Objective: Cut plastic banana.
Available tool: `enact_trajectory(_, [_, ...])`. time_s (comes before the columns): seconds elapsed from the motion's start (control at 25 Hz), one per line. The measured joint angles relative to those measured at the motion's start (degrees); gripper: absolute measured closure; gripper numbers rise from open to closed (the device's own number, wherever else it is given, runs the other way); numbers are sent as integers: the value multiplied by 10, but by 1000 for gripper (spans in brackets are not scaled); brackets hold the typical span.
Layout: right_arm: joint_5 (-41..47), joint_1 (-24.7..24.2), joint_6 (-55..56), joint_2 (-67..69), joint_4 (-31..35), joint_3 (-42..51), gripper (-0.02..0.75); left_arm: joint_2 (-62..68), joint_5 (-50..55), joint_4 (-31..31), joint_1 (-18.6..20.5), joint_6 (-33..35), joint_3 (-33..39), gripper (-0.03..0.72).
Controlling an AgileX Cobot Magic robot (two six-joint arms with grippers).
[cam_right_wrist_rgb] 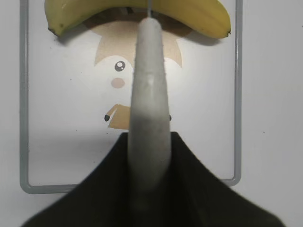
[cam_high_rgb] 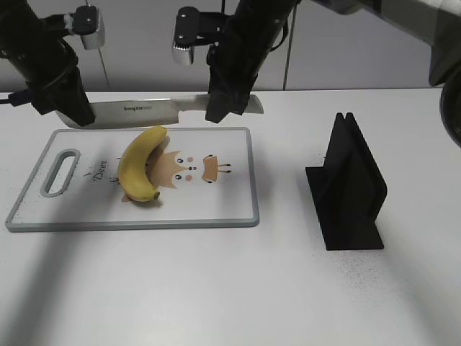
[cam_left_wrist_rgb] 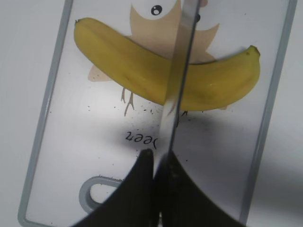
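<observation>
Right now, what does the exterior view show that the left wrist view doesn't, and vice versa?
Exterior only: the black stand on the table right of the board, the whole knife held level above the board's far edge by both grippers, left gripper at the blade end, right gripper on the handle. Left wrist only: the blade seen edge-on, crossing the banana's middle; dark specks on the board. Both: the uncut banana on the board, its deer print and handle slot.

The banana (cam_high_rgb: 140, 164) lies on the cutting board (cam_high_rgb: 216, 209) at the tabletop's (cam_high_rgb: 216, 288) left, knife (cam_high_rgb: 155, 110) above it, stand (cam_high_rgb: 349, 184) to the right.
</observation>
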Motion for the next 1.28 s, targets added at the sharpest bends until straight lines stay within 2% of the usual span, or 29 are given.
enact_trajectory(0.24, [-9, 1, 10, 73, -17, -1, 576, 88, -43, -2, 0, -23, 14, 665])
enact_trajectory(0.52, [-25, 27, 19, 130, -91, -16, 576, 131, -116, 0, -9, -43, 64, 653])
enact_trajectory(0.96, [-20, 37, 57, 74, -104, -11, 577, 37, -102, 47, -17, -54, 69, 656])
enact_trajectory(1.28, [-19, 39, 56, 14, -111, -12, 577, -41, -91, 49, -17, -56, 64, 658])
